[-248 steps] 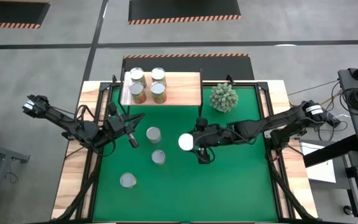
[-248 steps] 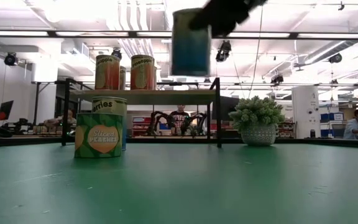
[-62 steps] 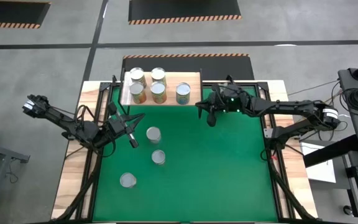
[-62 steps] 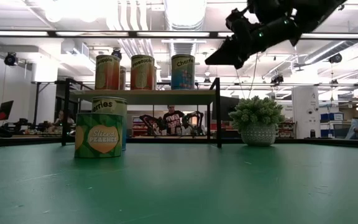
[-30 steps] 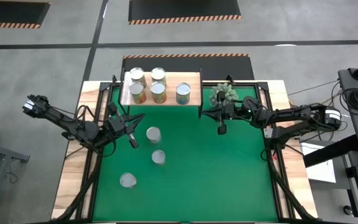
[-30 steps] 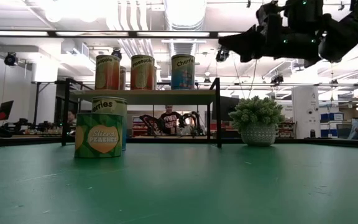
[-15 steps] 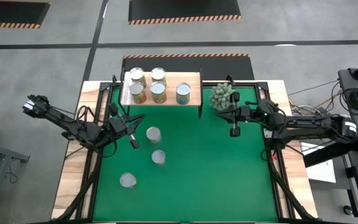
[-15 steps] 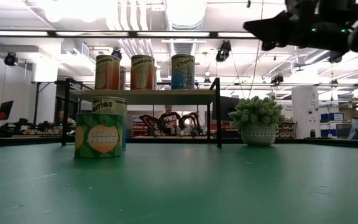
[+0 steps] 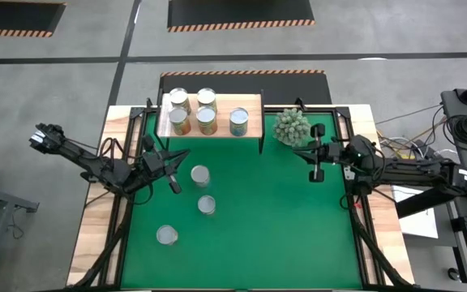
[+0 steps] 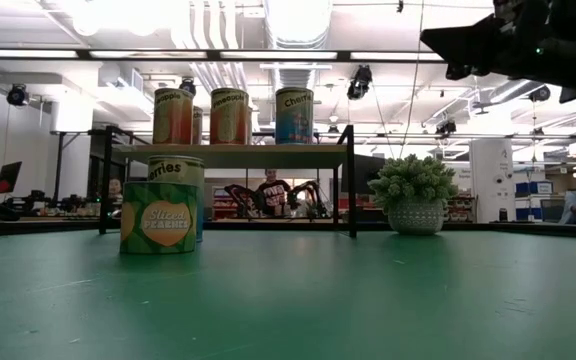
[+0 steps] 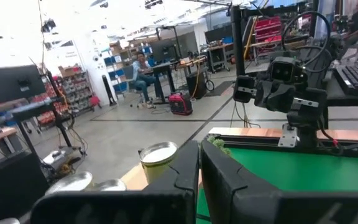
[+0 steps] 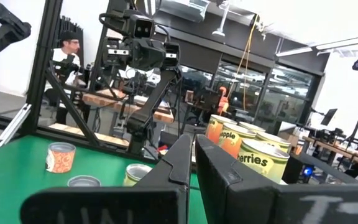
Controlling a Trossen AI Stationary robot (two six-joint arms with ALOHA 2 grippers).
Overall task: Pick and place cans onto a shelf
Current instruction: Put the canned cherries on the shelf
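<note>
The wooden shelf (image 9: 250, 105) stands at the far edge on black legs, with several cans (image 9: 207, 120) upright on it; the blue one (image 9: 238, 121) stands apart on their right. Three more cans (image 9: 200, 174) (image 9: 207, 204) (image 9: 166, 235) stand on their bases on the green mat. My left gripper (image 9: 174, 186) hovers shut just left of the farthest of these, holding nothing. My right gripper (image 9: 317, 175) is shut and empty above the mat's right part, near the plant. In the low view it shows at the top right (image 10: 446, 45), and a green peaches can (image 10: 158, 217) stands in front of the shelf.
A spiky green plant in a pot (image 9: 291, 127) stands on the mat right of the shelf, close to my right arm. The green mat (image 9: 282, 235) lies bare at the near right. People and workbenches show in the room beyond the table.
My right gripper has moved away from the shelf toward the table's right edge, now shut and empty and high above the mat. The blue can has been set down on the shelf.
</note>
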